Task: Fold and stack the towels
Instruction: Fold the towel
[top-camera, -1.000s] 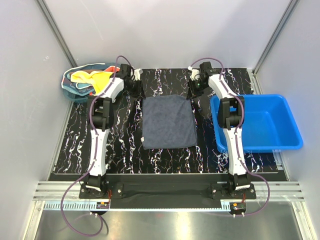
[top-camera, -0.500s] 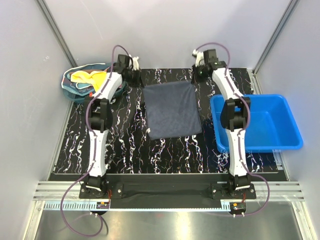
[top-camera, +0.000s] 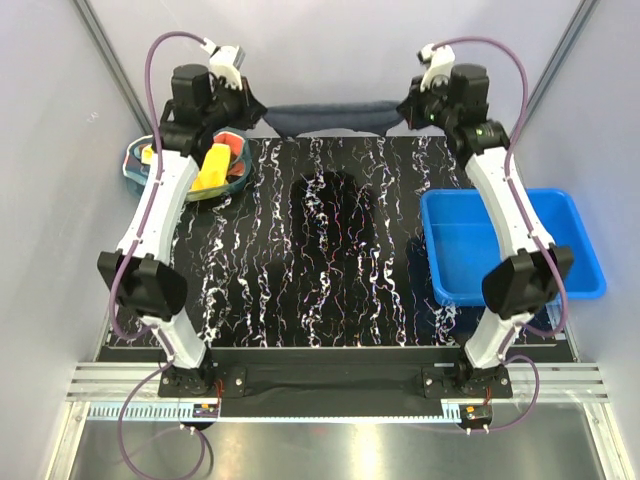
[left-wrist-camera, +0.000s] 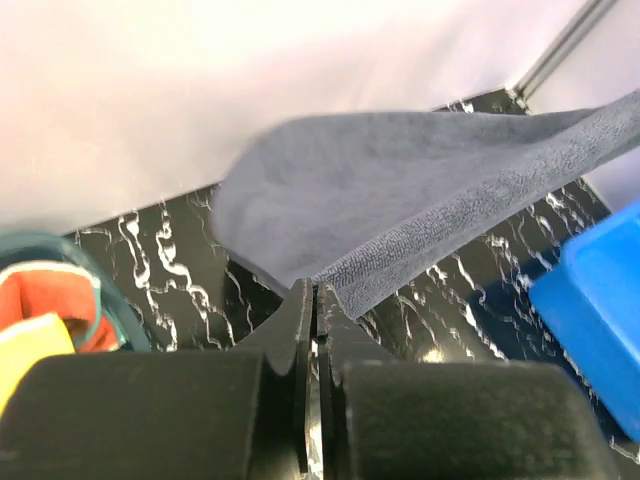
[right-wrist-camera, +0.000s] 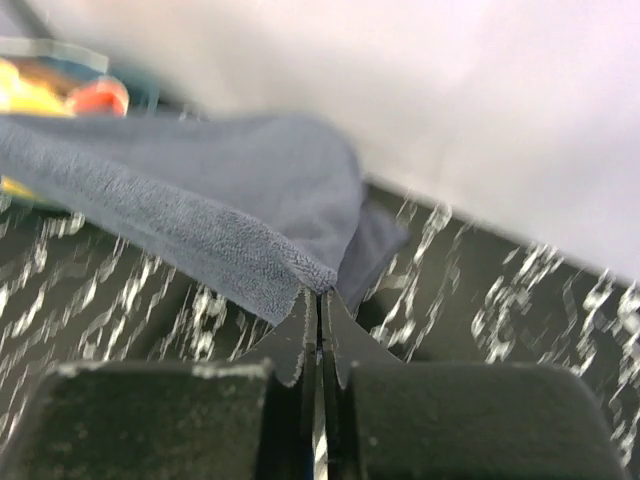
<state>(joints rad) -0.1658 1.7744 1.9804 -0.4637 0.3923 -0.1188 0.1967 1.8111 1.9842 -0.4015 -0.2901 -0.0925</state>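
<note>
Grey-blue towel hung stretched in the air above the far edge of the counter, left gripper and right gripper each clenched on a corner, hems seen pinched in wrist and overhead views, shadow below only from overhead

Held: dark grey-blue soft cloth towel, stretched and sagging above the desk's far edge, corners pinched in left end effector and right end effector.
Heaped: yellow cloth towel and orange-red cloth towel, crumpled inside teal basket.

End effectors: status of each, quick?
Left end effector: closed on a corner of the grey towel.
Right end effector: closed on another corner of the same towel.
</note>
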